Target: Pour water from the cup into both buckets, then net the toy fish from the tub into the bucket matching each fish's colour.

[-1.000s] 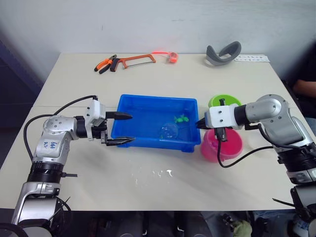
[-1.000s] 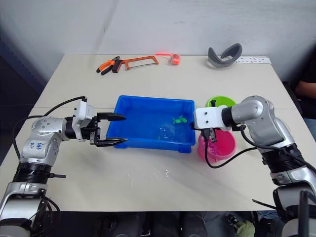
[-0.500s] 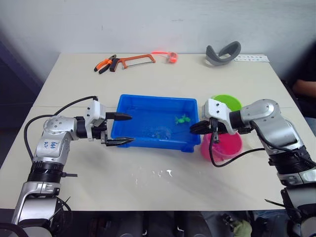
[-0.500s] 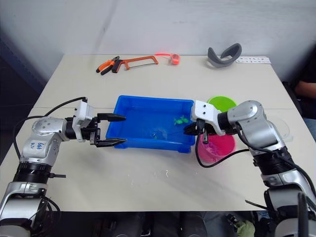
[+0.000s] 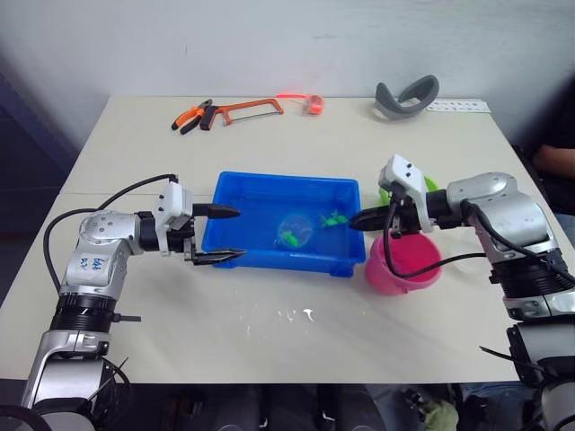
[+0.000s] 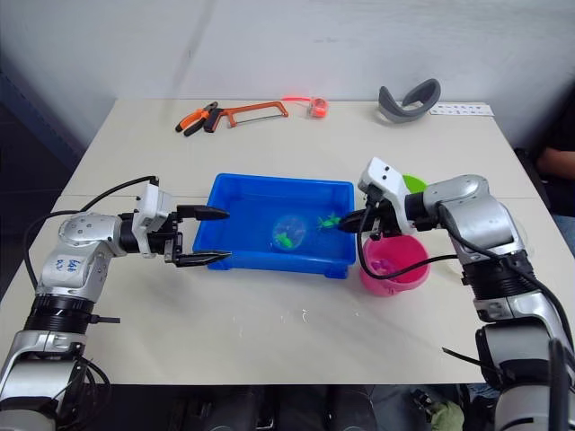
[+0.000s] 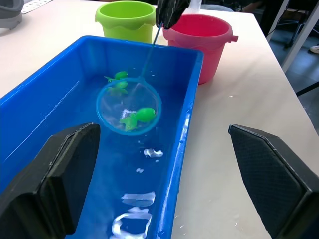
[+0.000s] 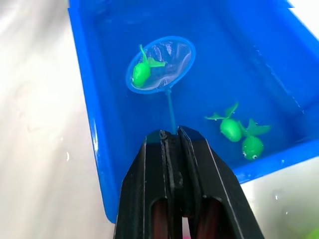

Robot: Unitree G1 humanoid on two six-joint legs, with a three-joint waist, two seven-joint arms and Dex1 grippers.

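Two black fingers of the left gripper [image 5: 218, 235] stand spread wide just beside the blue tub's [image 5: 274, 261] near-left rim, holding nothing. Inside the tub, the net [image 7: 129, 106] carries one green fish [image 7: 138, 116]; two more green fish [image 8: 241, 134] lie beyond it. The right gripper [image 8: 172, 142] pinches the net's thin handle, jaws pressed together. That handle looks light and whippy, the wet fish slippery, so lift level. Pink bucket [image 5: 404, 262] and green bucket [image 7: 125, 20] wait beyond.

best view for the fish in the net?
Left wrist view: the green fish lies large inside the net hoop, held by the right gripper. The right wrist view shows it at the hoop's rim; the eye views show a small green speck.
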